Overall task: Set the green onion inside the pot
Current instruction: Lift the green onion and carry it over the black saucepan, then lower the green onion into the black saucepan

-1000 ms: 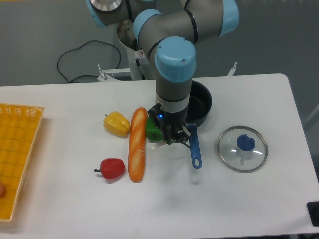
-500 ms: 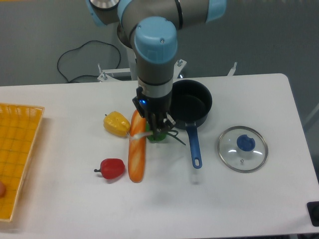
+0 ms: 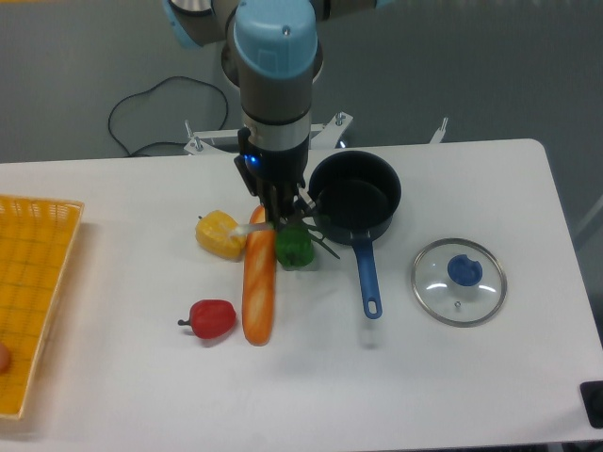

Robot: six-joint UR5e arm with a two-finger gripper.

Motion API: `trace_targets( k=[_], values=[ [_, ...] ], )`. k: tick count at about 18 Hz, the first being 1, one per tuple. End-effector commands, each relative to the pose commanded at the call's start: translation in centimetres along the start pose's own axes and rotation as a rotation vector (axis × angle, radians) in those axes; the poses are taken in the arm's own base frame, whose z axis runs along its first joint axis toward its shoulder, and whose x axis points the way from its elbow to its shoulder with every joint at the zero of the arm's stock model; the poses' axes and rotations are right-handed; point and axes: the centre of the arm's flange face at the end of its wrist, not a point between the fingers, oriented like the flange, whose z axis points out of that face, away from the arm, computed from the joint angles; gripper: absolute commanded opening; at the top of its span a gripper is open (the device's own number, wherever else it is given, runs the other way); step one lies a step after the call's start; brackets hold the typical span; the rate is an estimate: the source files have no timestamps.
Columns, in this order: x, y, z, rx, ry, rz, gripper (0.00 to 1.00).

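Note:
My gripper (image 3: pixel 280 219) points straight down, shut on the green onion (image 3: pixel 249 227). The stalk is held across the jaws: its whitish root end sticks out left over the yellow pepper, and its dark green leaves trail right and down toward the pot's rim. The onion hangs above the top of the baguette and the green pepper, off the table. The pot (image 3: pixel 358 198), a small round black saucepan with a blue handle (image 3: pixel 366 279) pointing toward the front, stands just right of the gripper with nothing visible inside.
A baguette (image 3: pixel 259 287) lies upright in the view below the gripper, with a green bell pepper (image 3: pixel 295 248) at its right, a yellow pepper (image 3: pixel 219 235) at its left and a red pepper (image 3: pixel 211 318) lower left. The glass lid (image 3: pixel 459 281) lies right. A yellow basket (image 3: pixel 33 282) sits at the left edge.
The arm has swung left and back from beside the pot handle, carrying the green onion with it; the green pepper, partly hidden before, now shows more fully below the gripper.

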Motion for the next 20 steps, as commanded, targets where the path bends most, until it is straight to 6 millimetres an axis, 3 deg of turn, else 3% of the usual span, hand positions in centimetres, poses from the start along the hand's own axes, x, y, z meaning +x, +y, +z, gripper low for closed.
trace_targets(
  k=[12,20],
  values=[
    [-1.2,6.3,0.4,-0.04,0.091,0.099,0.23],
    [-2.5,9.7,3.1,-0.046,0.136,0.115,0.23]
  ],
)
